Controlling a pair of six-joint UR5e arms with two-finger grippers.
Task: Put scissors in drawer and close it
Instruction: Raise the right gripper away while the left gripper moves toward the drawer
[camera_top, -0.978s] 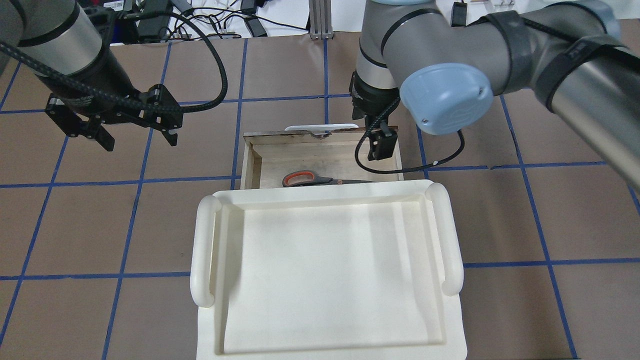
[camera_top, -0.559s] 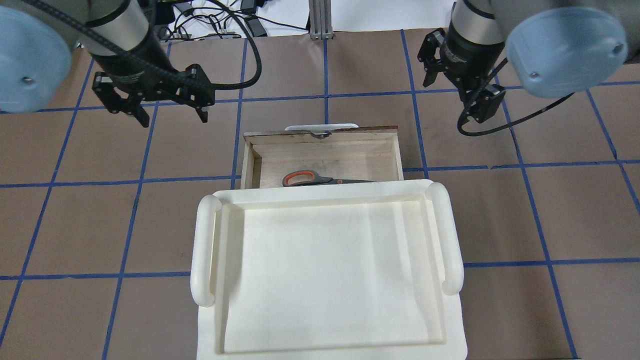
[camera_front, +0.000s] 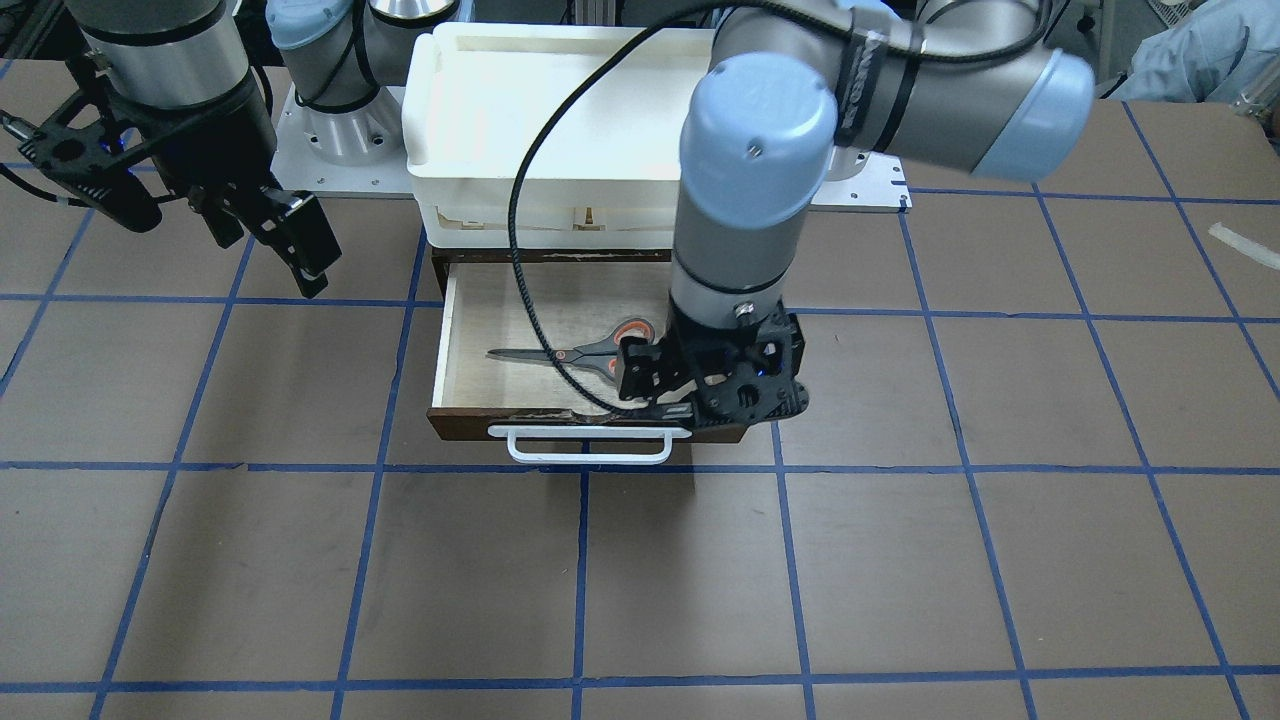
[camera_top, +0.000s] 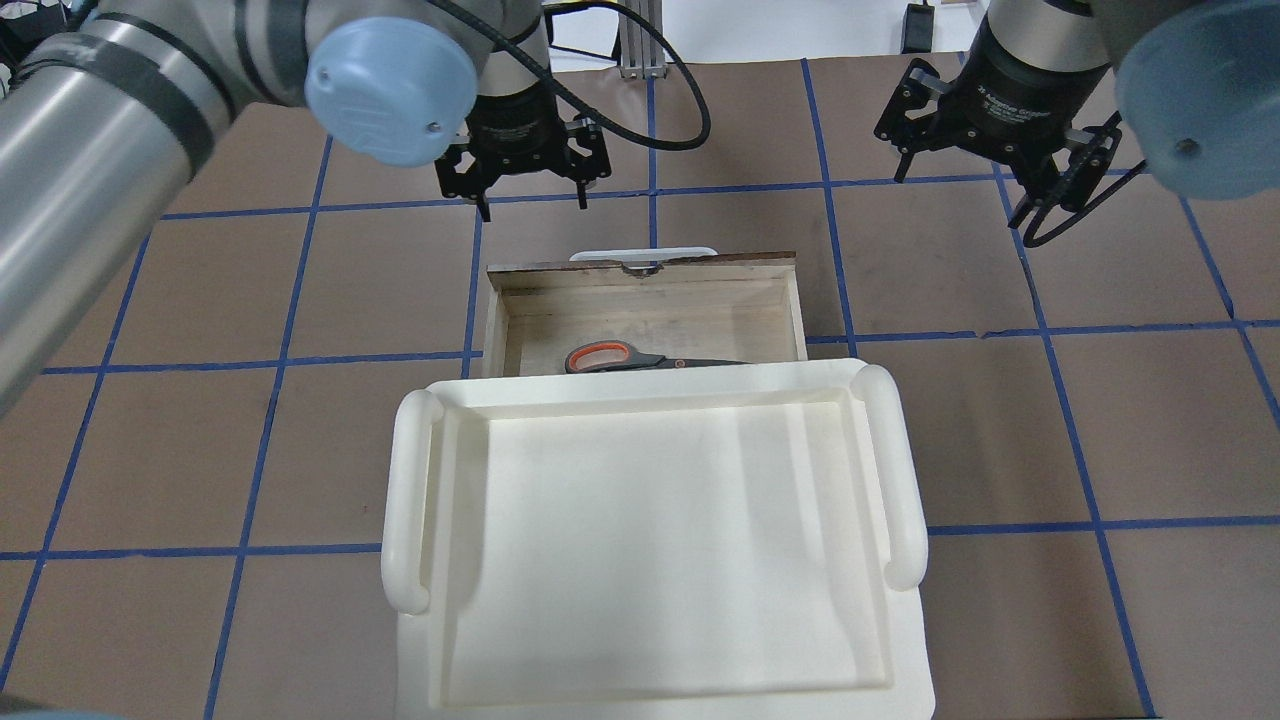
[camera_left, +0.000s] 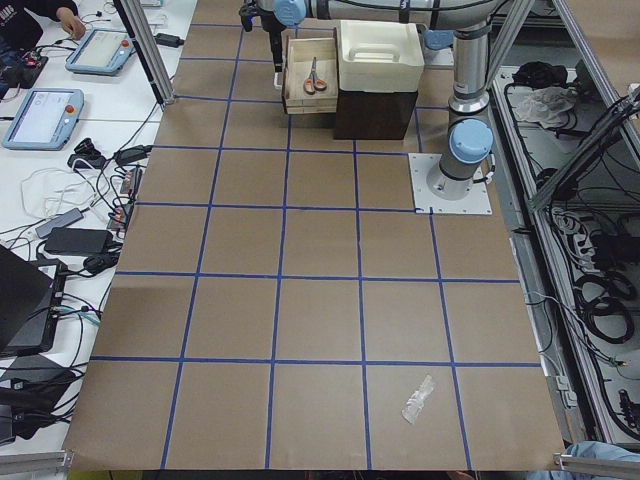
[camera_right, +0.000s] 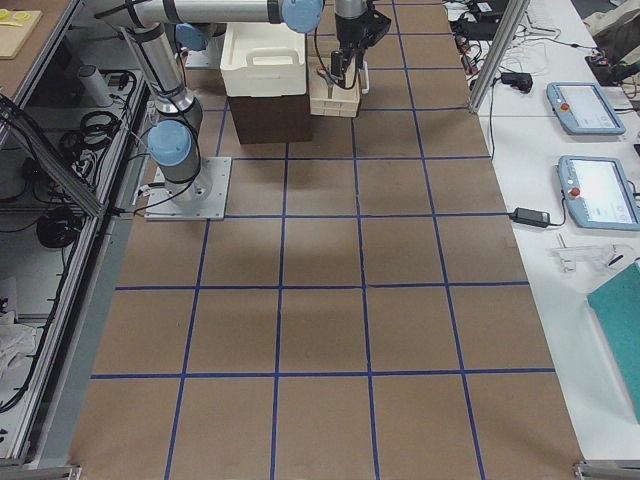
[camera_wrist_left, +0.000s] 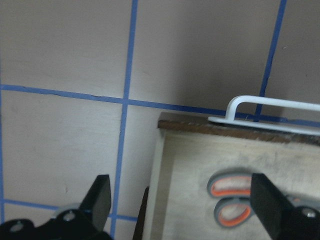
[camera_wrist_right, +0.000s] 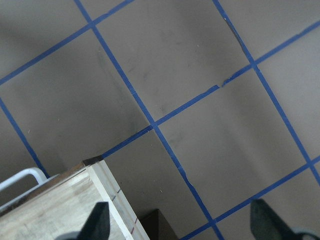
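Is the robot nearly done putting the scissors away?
Nearly. Done: the scissors lie inside the drawer. In hand: nothing is being held; the left end effector hovers open by the drawer's front corner, near the white handle. Left to do: the drawer is pulled out and has to be pushed shut.

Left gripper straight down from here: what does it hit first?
The open left gripper would probably meet the drawer's side wall by its front corner first; scissors lie just inside. Depth unclear.
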